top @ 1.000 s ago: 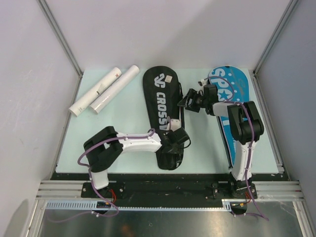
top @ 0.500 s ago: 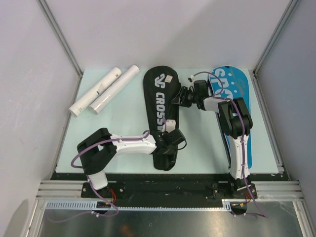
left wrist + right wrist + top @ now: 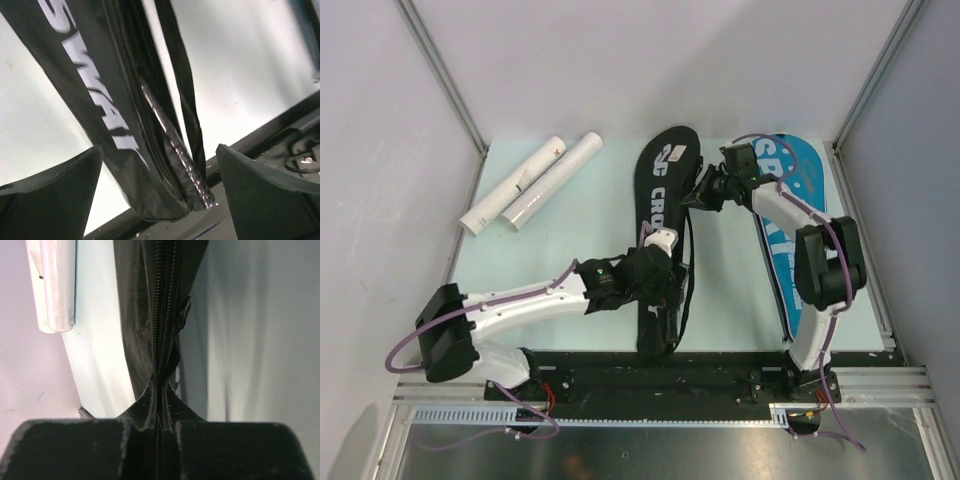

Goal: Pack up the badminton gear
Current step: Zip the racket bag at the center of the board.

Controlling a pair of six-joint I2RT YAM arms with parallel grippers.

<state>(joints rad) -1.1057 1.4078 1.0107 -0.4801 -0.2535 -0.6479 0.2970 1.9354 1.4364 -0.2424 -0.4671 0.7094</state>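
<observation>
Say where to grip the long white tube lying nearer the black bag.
Grip the long white tube near its far end, from above, fingers across its width. It lies flat and slanted; there a gap parts it from the second white tube, while mid-length they seem to touch.

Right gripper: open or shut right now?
Shut: the right gripper is pinched on the black bag at its zipper, fingers together.

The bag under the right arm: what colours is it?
The bag is blue with white lettering; clearest in the top external view.
</observation>
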